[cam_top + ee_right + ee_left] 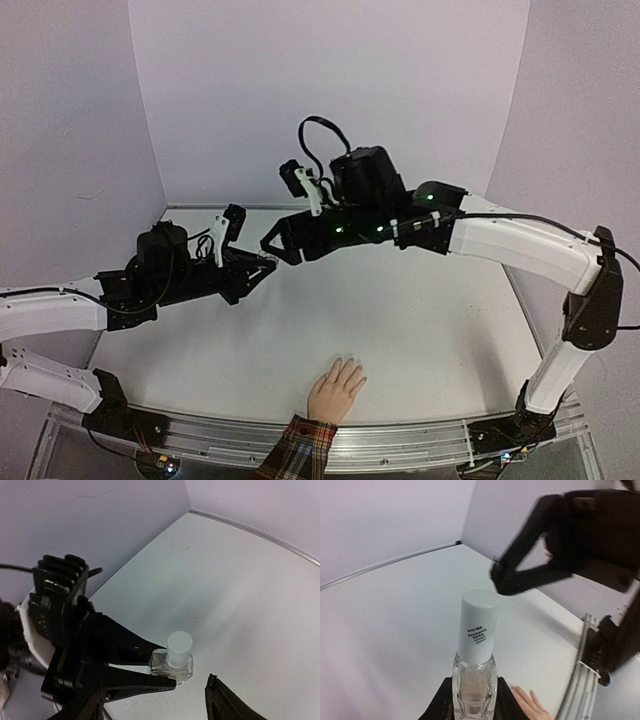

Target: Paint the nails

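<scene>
My left gripper (262, 265) is shut on a small clear bottle (474, 690) with a white cap (477, 625) and holds it upright above the table; the bottle also shows in the right wrist view (172, 662). My right gripper (277, 247) hovers just beyond the cap, jaws apart; it appears blurred in the left wrist view (499, 577), and both of its fingers (222, 705) show in its own view. A peach hand (337, 388) with a red plaid cuff (300, 445) lies flat at the near table edge. Its pale nails (350, 362) are tiny and nearly skin-coloured.
The white table (420, 320) is bounded by grey-lilac walls behind and at both sides. A metal rail (400, 440) runs along the near edge, also seen in the left wrist view (577, 680). The hand's fingertips show in the left wrist view (532, 707).
</scene>
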Action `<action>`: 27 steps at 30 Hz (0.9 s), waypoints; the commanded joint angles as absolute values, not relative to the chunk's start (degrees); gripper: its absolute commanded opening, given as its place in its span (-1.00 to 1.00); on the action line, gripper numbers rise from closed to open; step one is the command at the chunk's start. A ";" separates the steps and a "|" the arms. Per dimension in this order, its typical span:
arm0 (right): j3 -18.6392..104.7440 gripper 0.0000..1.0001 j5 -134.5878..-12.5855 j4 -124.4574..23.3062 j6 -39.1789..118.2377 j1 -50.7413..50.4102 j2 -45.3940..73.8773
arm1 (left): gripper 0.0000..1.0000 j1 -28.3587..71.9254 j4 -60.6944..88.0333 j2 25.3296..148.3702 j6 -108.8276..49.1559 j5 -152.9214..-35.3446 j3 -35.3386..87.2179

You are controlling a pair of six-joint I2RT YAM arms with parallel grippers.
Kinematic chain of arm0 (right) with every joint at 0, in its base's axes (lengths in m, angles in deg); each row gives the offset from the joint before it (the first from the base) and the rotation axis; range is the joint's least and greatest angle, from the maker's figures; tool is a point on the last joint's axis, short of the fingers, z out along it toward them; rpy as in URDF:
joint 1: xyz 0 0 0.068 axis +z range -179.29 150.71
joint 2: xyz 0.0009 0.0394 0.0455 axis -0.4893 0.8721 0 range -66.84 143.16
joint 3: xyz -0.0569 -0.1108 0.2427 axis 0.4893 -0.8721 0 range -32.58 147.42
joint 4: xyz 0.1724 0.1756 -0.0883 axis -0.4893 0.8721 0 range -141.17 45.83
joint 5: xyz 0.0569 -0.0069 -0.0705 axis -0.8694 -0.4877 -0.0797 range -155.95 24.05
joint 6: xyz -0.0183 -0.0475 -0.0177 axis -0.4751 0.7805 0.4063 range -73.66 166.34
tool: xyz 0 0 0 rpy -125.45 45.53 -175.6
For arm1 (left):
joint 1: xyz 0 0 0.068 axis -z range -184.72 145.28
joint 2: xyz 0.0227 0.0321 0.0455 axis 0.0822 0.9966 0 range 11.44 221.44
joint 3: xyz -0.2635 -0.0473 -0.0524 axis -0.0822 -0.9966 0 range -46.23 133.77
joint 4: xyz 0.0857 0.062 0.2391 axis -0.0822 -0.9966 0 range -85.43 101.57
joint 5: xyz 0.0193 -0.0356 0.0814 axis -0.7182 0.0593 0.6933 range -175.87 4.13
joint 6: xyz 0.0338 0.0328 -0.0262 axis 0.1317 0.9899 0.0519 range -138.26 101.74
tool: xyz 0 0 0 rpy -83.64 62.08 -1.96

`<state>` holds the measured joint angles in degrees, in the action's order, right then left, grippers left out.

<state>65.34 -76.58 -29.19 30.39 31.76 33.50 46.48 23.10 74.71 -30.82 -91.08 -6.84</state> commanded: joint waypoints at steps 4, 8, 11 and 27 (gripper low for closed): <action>63.56 0.36 -112.71 -28.67 47.13 27.26 30.88 | -1.00 46.35 34.00 68.76 -31.61 -118.08 -9.19; 66.77 0.15 -120.36 -28.67 47.81 26.71 32.37 | -0.99 46.35 36.30 68.56 -31.97 -124.18 -8.62; 68.57 0.01 -124.16 -28.74 46.92 26.76 33.43 | -1.00 46.35 36.00 69.36 -31.78 -125.78 -7.75; 69.30 -0.78 -126.17 -28.86 43.40 26.75 34.71 | -1.00 46.35 36.78 69.79 -32.62 -126.31 -7.33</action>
